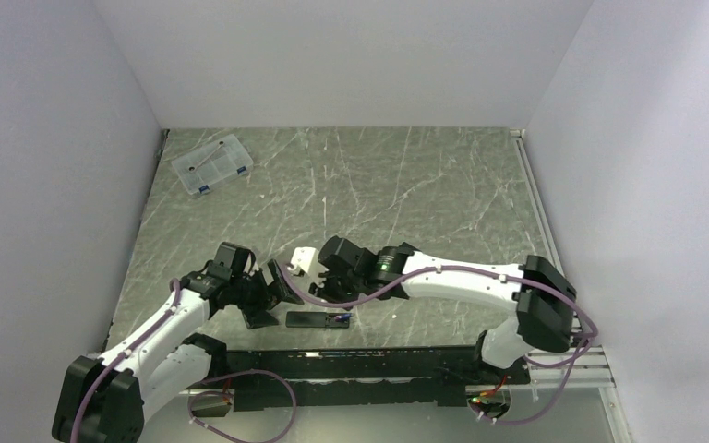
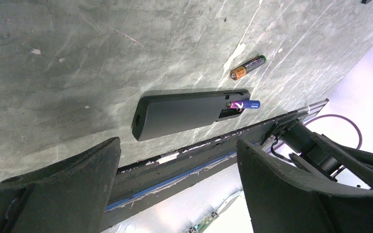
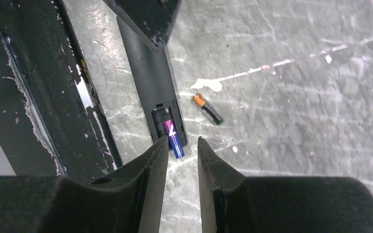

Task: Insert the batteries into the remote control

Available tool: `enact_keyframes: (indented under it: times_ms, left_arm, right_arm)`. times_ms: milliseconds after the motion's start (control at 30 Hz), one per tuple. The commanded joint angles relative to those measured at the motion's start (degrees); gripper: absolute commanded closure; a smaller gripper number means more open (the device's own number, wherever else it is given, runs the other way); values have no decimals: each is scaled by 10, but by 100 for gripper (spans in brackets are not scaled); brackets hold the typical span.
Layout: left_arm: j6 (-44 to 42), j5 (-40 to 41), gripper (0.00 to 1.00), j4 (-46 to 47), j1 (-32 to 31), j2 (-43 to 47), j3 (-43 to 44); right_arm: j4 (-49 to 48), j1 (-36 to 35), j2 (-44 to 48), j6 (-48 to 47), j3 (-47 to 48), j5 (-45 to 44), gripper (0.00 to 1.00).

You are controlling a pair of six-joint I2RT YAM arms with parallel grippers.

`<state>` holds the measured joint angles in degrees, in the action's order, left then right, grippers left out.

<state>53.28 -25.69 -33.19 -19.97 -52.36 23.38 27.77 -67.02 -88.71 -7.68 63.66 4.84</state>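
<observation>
Grey-green marbled stone table (image 1: 406,185) carries all items. Left tool (image 2: 177,162): fingers wide apart, empty, raised above the table. Right tool (image 3: 182,145): fingers narrowly apart, nothing between them. Slim flat black remote control (image 2: 179,114) lies flat near the table's near edge. Dark blue-banded battery (image 2: 245,104) sits partly in the remote's open end compartment, protruding, just beyond the right tool's tips. Dark gold-ended battery (image 2: 247,67) lies loose nearby, clear of the remote.

Black rail (image 3: 34,87) just beside remote control (image 3: 148,73)
</observation>
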Motion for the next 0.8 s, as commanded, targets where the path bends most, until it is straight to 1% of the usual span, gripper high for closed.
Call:
enact_keyframes:
  times_ms: [0, 100, 167, 233, 367, 433, 500, 533, 667, 767]
  left_arm:
    - [-4, -12, 5, 14, -2, 1, 2]
    - [-4, -14, 5, 19, -2, 2, 0]
    - [-4, -16, 5, 23, -2, 0, -3]
    - [-4, -20, 5, 31, -2, -3, -5]
    - [-7, -25, 6, 44, -2, -16, -7]
    - [-9, -27, 8, 52, -2, -23, -7]
    - [-11, -30, 10, 59, -2, -30, -7]
    - [-14, -29, 10, 63, -2, -35, -6]
    - [-22, -31, 14, 71, -2, -53, -4]
    - [-24, -38, 20, 83, -2, -63, -8]
  right_arm:
    - [-30, 11, 63, 68, -29, -72, 69]
    - [-23, 28, 85, 141, -45, -100, 70]
    - [-24, 39, 97, 168, -60, -83, 70]
    - [-56, 43, 118, 203, -94, -68, 70]
    - [-101, 46, 154, 292, -158, -78, 70]
    - [-114, 47, 168, 327, -179, -78, 72]
    - [-123, 51, 177, 366, -198, -92, 77]
    - [-129, 53, 179, 389, -206, -93, 77]
    - [-172, 58, 186, 417, -238, -56, 79]
    - [-202, 62, 186, 445, -258, -30, 81]
